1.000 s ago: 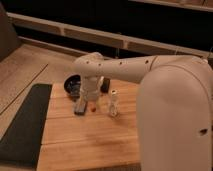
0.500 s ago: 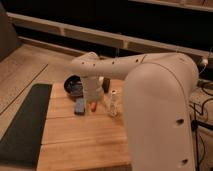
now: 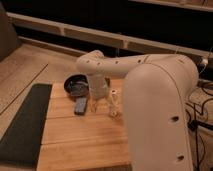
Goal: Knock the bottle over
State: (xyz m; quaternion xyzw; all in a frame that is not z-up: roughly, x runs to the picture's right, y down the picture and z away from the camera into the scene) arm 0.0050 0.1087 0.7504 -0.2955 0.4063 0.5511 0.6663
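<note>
The bottle is small, slim and whitish, and it stands upright on the wooden table, right of the middle. My gripper hangs down from the white arm, just left of the bottle and close to it. The gripper is well above the table, between the bottle and the blue-grey block. I cannot tell whether it touches the bottle.
A black pan sits behind the block at the table's far side. A dark mat lies along the table's left edge. The arm's big white body fills the right side. Cables hang at the far right.
The arm has swung and fills less of the right side. The gripper has shifted slightly right, closer to the bottle. The bottle still stands upright.
</note>
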